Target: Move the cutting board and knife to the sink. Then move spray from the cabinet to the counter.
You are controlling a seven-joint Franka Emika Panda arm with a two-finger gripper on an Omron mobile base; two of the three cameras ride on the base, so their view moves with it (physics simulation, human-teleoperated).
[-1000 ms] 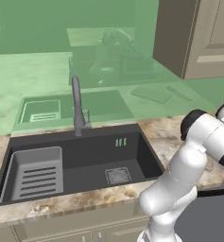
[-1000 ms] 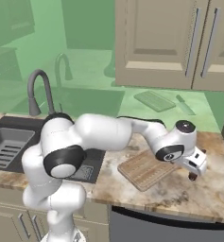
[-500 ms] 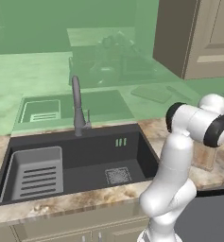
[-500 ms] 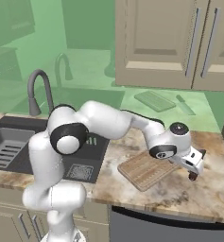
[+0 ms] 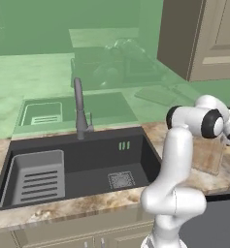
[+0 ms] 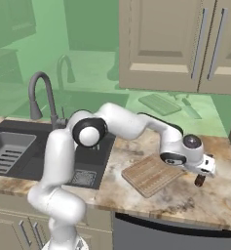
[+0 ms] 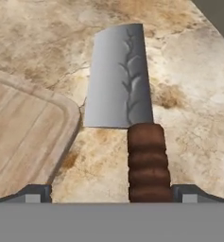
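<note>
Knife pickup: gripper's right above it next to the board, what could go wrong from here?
1. The knife lies flat on the counter; the open gripper straddles its handle, so closing too high may slip off the rounded grip.
2. The cutting board corner sits close beside the blade; one fingertip could catch it and shove the board.
3. Descending too far could jam the tips into stone.

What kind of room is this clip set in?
A rendered home kitchen, by the look of it: a dark grey basin sink with a tall grey faucet, set in a marbled beige-and-brown stone counter, beige panelled wall cabinets above, and a light-brown wooden cutting board lying out.
</note>
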